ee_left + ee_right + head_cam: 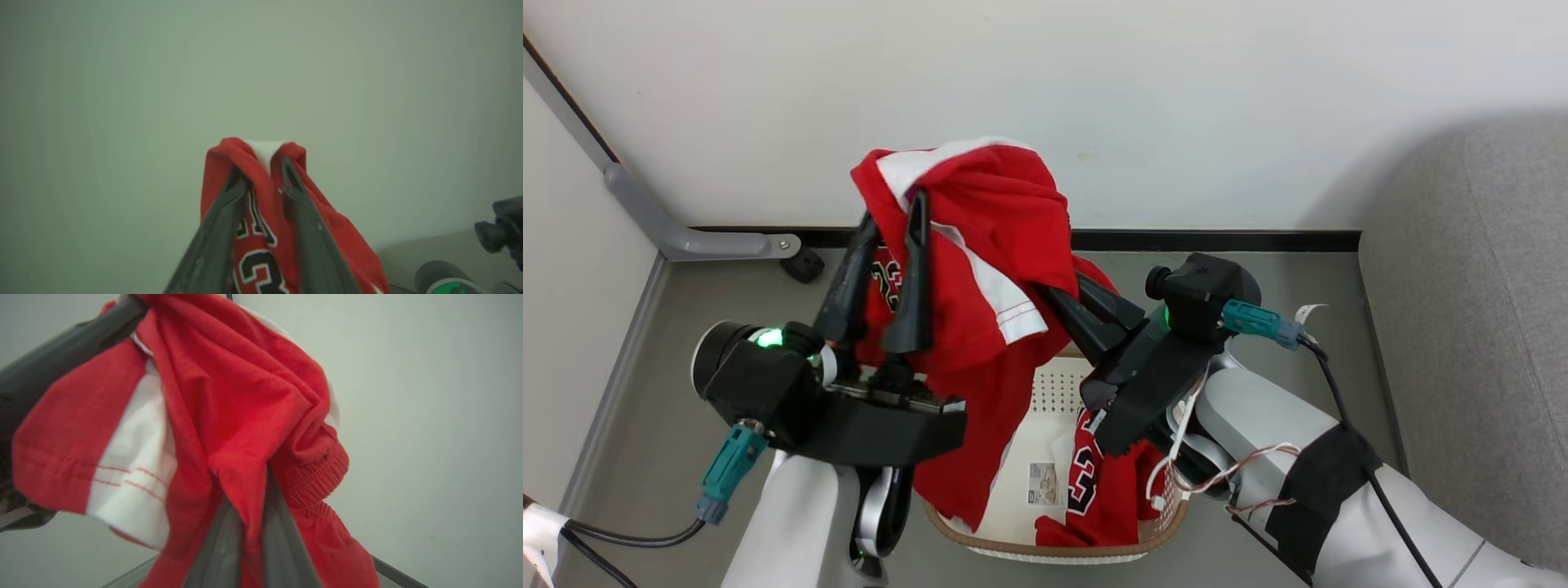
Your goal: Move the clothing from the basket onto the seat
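Right, the garment [1005, 212] is up over the basket [1013, 543], bunched between both grippers, with its long tail hanging down inside the basket's 9 o'clock side. The other garment [1107, 490] lies on the basket floor towards 4 o'clock.

The right gripper [1054, 294] comes in from the garment's 4 o'clock, jaws clamped together on a fold. The left gripper [896, 208] holds the 9 o'clock side. Its jaws stand a little apart, with cloth running between them and draped over the tips. I cannot tell whether they grip at all.

The seat [1462, 327] is at 3 o'clock, well apart from the basket. My worry is the swing over there. If the left side slips off, the whole weight falls on one thin pinch. The tail could also catch the rim and drag the basket, or the garment could drop to the floor [1290, 269] short of the seat.
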Controlling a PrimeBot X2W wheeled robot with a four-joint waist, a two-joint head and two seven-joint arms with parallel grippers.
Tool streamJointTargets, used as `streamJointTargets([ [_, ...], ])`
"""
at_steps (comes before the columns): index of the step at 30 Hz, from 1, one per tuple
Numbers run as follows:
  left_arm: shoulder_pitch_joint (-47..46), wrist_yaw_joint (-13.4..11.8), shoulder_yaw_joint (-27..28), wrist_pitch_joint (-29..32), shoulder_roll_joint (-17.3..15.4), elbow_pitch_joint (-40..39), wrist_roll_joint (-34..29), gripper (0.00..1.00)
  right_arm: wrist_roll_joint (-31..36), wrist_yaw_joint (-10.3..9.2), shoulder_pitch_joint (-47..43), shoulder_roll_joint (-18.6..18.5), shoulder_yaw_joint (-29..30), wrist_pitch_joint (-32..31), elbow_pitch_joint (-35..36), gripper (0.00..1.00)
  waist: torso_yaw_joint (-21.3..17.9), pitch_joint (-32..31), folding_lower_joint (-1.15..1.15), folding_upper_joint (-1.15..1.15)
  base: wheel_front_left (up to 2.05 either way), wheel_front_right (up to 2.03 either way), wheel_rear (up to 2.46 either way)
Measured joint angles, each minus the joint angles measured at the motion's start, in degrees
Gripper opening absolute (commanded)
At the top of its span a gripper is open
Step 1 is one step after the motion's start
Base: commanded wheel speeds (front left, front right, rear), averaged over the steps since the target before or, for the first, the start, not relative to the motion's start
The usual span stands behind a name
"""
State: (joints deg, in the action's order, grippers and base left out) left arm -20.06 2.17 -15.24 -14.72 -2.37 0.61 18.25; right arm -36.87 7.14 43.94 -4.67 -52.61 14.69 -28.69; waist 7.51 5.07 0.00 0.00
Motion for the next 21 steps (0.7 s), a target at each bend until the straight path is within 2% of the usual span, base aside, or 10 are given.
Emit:
streamJointTargets([
  [21, 1.1, -1.74, 6.49, 0.0, -1.3, 12.25, -0.75, 1.0, 0.01, 0.0, -1.35, -0.2, 3.15, 0.0, 0.9, 0.0, -1.81, 0.0, 0.0, 0.0, 0.0, 0.0, 0.0],
])
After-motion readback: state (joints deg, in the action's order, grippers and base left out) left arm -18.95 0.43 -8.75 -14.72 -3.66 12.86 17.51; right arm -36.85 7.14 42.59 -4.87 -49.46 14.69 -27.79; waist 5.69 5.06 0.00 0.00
